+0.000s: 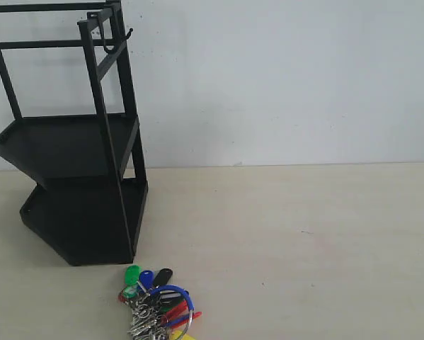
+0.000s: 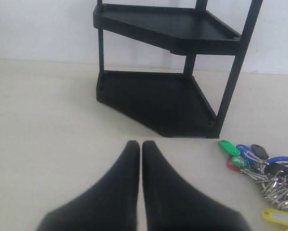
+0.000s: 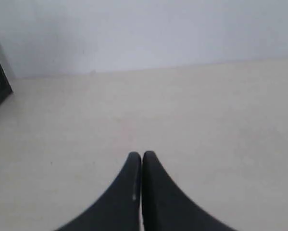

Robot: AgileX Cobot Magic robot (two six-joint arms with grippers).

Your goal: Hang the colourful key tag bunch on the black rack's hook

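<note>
- The black rack (image 1: 111, 170) stands on the table (image 1: 325, 241) at the left of the exterior view, both trays empty and nothing hanging from its frame, so I judge the task not begun: the pick-up, the lift and the hanging are all left to do
- Neither arm shows in the exterior view; both appear low and level, looking along the table top
- The left gripper (image 2: 140, 144) has its jaws pressed together with only a thin slit between them, holding nothing; it points toward the rack's lower tray, with the key bunch off to one side of it and apart from it
- The right gripper (image 3: 142, 155) is likewise closed and empty, over bare table, with only a bit of the rack at the edge of its view
- The key bunch (image 1: 158, 301) lies flat on the table just in front of the rack's near corner, tags fanned out, untouched by either gripper
- The hook (image 1: 127, 34) sits high on the rack's top frame, tip upturned and bare, well above the bunch
</note>
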